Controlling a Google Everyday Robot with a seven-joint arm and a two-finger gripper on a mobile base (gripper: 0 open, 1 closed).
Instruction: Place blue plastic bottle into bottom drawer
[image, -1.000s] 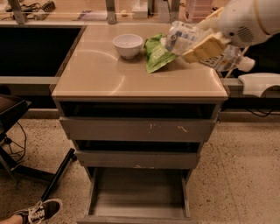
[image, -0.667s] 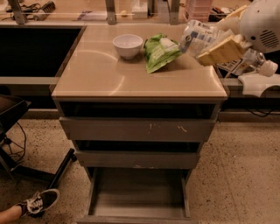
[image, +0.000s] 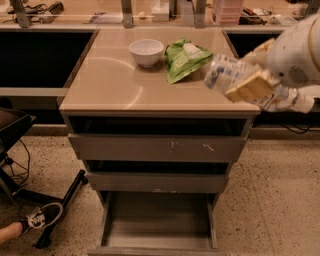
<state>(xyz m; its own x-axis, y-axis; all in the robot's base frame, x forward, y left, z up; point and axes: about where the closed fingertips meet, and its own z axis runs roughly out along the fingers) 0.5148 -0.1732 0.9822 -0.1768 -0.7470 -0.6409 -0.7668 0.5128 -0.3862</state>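
My gripper (image: 246, 85) is shut on the blue plastic bottle (image: 223, 73), a clear ribbed bottle with a whitish-blue label. It holds the bottle on its side above the front right corner of the cabinet top (image: 115, 85). The tan fingers (image: 251, 86) cover the bottle's middle part. The bottom drawer (image: 157, 225) stands pulled open at floor level, its grey floor bare. It lies below and to the left of the bottle.
A white bowl (image: 146, 52) and a green snack bag (image: 184, 59) sit at the back of the cabinet top. Two shallower grey drawers (image: 157, 148) above are partly open. A shoe (image: 42, 217) and a chair base (image: 60, 205) are at lower left.
My gripper has carried the bottle down and toward the front right corner of the cabinet top, away from the snack bag. The shoe at lower left has shifted.
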